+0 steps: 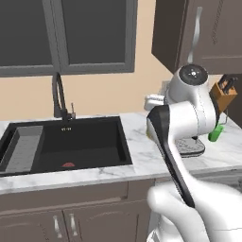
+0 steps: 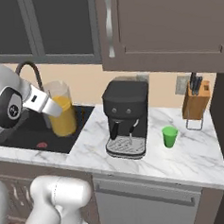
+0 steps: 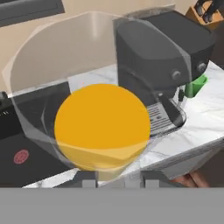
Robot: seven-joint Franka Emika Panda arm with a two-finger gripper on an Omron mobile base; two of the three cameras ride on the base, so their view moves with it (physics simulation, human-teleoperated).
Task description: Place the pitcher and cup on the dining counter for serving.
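One tall pitcher (image 2: 62, 115) of orange juice is hanging above the black sink (image 2: 37, 133), lifted clear of the marble desk (image 2: 183, 151), with the end effector (image 2: 51, 107) pinching its handle. In the hand view the pitcher (image 3: 98, 113) is sitting right between the dark fingertips (image 3: 87, 179), its juice seen from above. The green cup (image 2: 170, 136) is standing on the desk between the coffee machine (image 2: 126, 117) and the knife block (image 2: 196, 101), well apart from the pitcher.
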